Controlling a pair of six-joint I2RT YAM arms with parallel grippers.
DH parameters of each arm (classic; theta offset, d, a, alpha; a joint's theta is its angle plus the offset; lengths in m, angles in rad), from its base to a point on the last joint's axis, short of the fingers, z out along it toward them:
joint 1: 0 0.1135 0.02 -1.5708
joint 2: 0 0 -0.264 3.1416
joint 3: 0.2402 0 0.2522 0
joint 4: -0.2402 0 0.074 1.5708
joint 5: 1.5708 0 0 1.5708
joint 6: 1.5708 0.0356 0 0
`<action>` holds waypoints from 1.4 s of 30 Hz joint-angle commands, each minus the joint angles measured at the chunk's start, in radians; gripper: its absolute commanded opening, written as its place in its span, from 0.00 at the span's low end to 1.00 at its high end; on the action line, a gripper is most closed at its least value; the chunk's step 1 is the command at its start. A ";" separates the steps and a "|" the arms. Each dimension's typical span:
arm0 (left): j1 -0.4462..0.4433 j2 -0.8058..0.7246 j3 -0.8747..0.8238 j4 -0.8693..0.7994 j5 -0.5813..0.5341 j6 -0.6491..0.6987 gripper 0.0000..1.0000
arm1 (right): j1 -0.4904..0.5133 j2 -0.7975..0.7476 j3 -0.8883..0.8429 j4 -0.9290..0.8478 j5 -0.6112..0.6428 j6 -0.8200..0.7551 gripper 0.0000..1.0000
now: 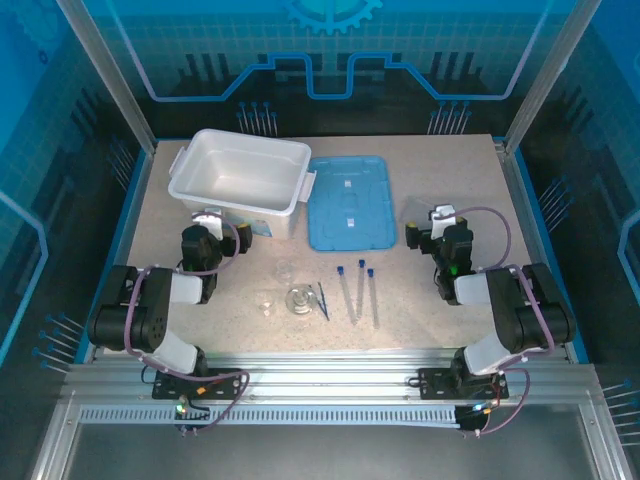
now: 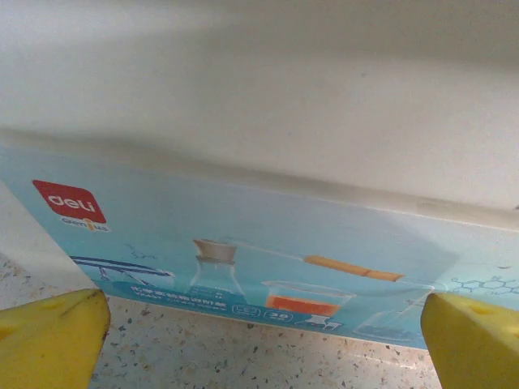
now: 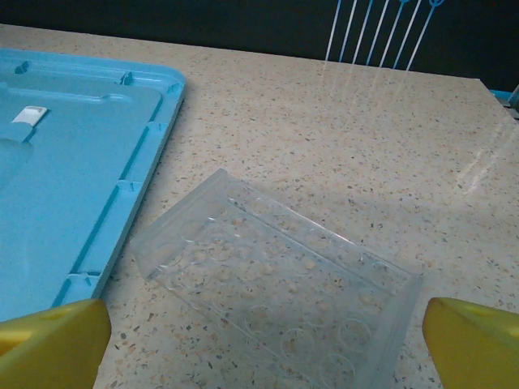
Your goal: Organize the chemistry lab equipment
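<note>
You have a white plastic bin (image 1: 240, 168) standing at the back left of the speckled table (image 1: 470, 190). Its light-blue lid (image 1: 347, 203) lies flat just beside it, on the right. Right of the lid you see a clear plastic tray (image 1: 418, 208) with rows of round wells, lying near the lid's edge. Along the foot of the bin's near wall runs a light-blue printed panel (image 2: 268, 251) with a red deli logo (image 2: 69, 201) and pictures of glassware, reaching down to the tabletop.
</note>
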 commanded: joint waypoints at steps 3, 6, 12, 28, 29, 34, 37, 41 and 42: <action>0.000 0.007 0.016 0.033 0.001 0.000 0.99 | -0.029 0.003 0.024 -0.017 -0.120 -0.010 1.00; -0.012 0.007 0.018 0.030 -0.024 0.011 0.99 | -0.050 0.001 0.028 -0.026 -0.174 -0.003 1.00; 0.009 0.005 0.017 0.034 0.016 -0.006 0.99 | -0.075 0.001 0.018 -0.010 -0.214 0.014 1.00; 0.049 0.006 -0.006 0.076 0.090 -0.030 0.99 | -0.048 0.002 0.028 -0.027 -0.166 -0.006 1.00; 0.049 0.005 -0.008 0.079 0.091 -0.030 0.99 | -0.046 0.001 0.027 -0.024 -0.161 -0.007 1.00; 0.049 -0.032 -0.022 0.069 0.086 -0.030 0.99 | -0.033 -0.043 0.020 -0.041 -0.060 0.012 1.00; 0.049 -0.101 -0.009 -0.013 0.082 -0.032 0.99 | -0.007 -0.105 0.024 -0.096 0.042 0.013 1.00; 0.039 -0.221 0.060 -0.288 0.038 -0.068 0.99 | 0.039 -0.203 0.058 -0.227 0.212 0.017 1.00; 0.028 -0.244 0.068 -0.335 0.026 -0.071 0.99 | 0.043 -0.229 0.075 -0.281 0.243 0.029 1.00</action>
